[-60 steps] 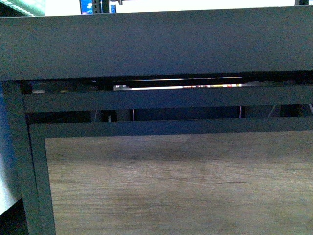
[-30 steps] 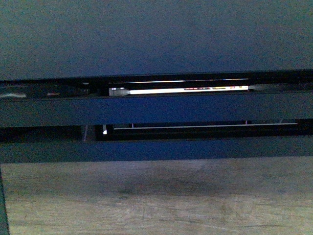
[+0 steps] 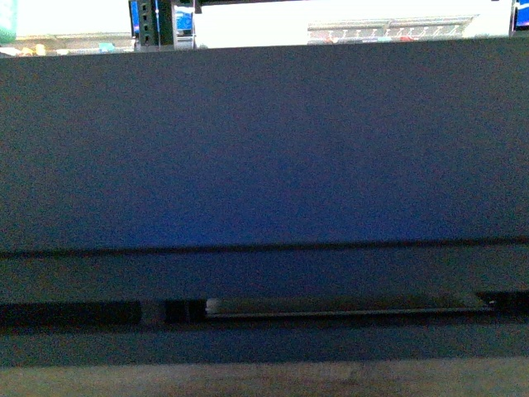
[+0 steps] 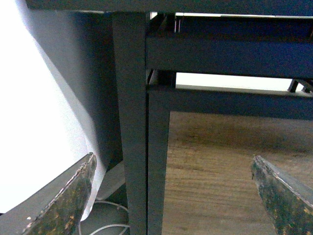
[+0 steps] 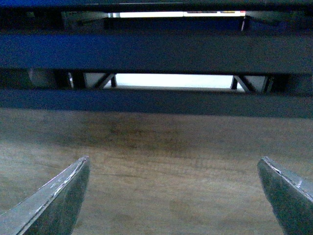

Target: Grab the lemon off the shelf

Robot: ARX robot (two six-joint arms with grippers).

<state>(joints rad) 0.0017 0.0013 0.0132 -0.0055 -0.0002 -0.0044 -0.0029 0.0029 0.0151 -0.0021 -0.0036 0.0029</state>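
While the robot faces the black metal shelf [image 3: 83, 273] at close range, its left end effector [image 4: 173, 196] hangs wide open by the stand's corner, its worn fingers [image 4: 63, 200] spread far apart with nothing between them. Seen from the left wrist, a dark upright post [image 4: 132, 122] rises beside a white sheet [image 4: 29, 98]. A thin white cable [image 4: 105, 227] curls near the post's foot, and two dark crossbars [image 4: 230, 56] run above the brown wood-look panel [image 4: 215, 166].

From the front camera, a flat dark tray front [image 3: 264, 141] fills nearly the whole view. A narrow slot [image 3: 331, 308] beneath it shows a pale strip, and a sliver of the wood-look panel runs along the lowest edge. Over the tray's upper edge, bright store fixtures [image 3: 388, 29] appear blurred in the distance. Whatever the tray holds is hidden behind its front, and where the lemon lies cannot be told from any of the three views.

On the robot's right side, the right end effector [image 5: 171, 198] is likewise spread wide and empty, facing the wood-look panel just below two dark rails [image 5: 156, 51], with bright light showing through the gaps between them.
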